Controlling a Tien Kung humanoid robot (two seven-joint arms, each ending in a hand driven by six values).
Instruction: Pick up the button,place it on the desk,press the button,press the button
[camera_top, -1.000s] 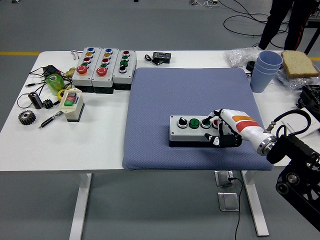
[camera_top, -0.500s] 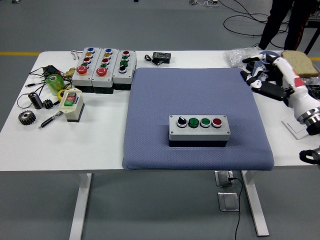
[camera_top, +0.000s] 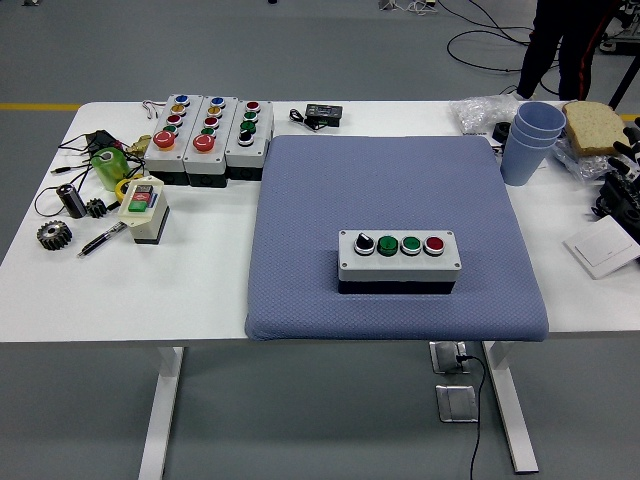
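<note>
A grey button box (camera_top: 399, 256) lies on the blue mat (camera_top: 390, 180), a little right of the mat's middle. Its top carries a black selector knob (camera_top: 364, 243), two green buttons (camera_top: 388, 245) and a red button (camera_top: 434, 244). Nothing touches the box. At the right picture edge, a dark shape with pale tips (camera_top: 630, 160) may be my right hand; it is too cut off to read. My left arm does not show.
Three more button boxes (camera_top: 208, 132) stand at the back left, with a small yellow-and-white box (camera_top: 143, 208), gears, a pen and cables nearby. Blue cups (camera_top: 530, 140), bread (camera_top: 598, 126), a white card (camera_top: 603, 250) and black gear sit at the right. A person's legs (camera_top: 560, 45) are at the top right.
My right hand lifted off the button box's right end, swung up and right past the cups, and has now withdrawn to the right edge. The box has not moved.
</note>
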